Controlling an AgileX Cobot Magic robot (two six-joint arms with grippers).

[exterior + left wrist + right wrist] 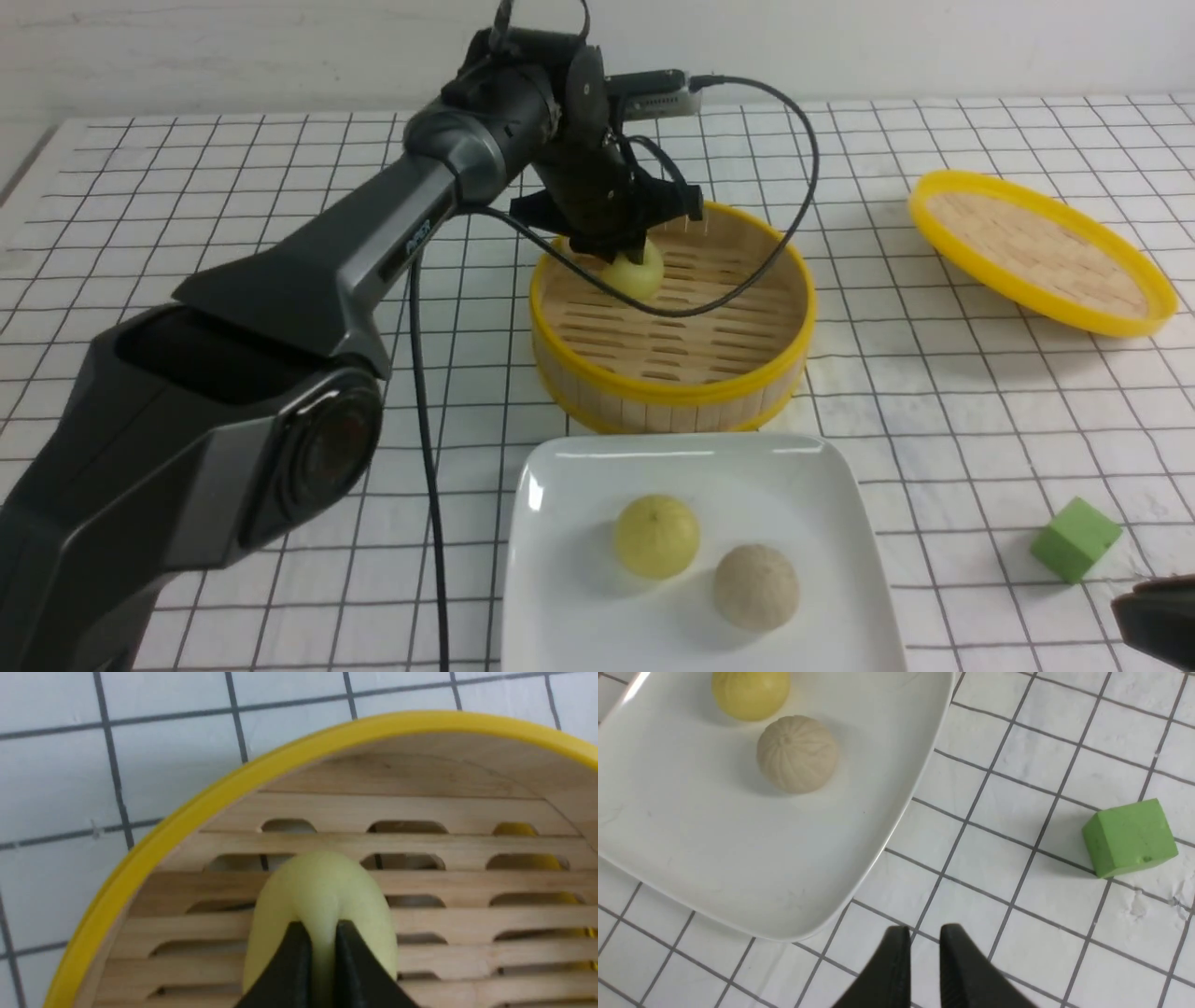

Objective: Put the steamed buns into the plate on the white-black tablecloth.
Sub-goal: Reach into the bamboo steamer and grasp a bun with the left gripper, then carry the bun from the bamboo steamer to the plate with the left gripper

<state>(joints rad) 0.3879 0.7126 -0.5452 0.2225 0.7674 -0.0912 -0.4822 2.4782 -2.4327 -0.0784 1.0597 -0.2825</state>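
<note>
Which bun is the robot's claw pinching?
The pale yellow bun inside the bamboo steamer basket; the left gripper is shut on it. The other yellow bun and the beige bun lie on the white plate.

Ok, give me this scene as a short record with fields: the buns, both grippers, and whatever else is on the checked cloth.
on plate: pale yellow round bun, beige-grey round bun, on glossy white square plate
left gripper: shut on third bun, pale yellow, inside round yellow-rimmed bamboo basket
right gripper: part open, empty, above white-black grid tablecloth beside plate
also on cloth: yellow-rimmed basket lid, green cube
</note>
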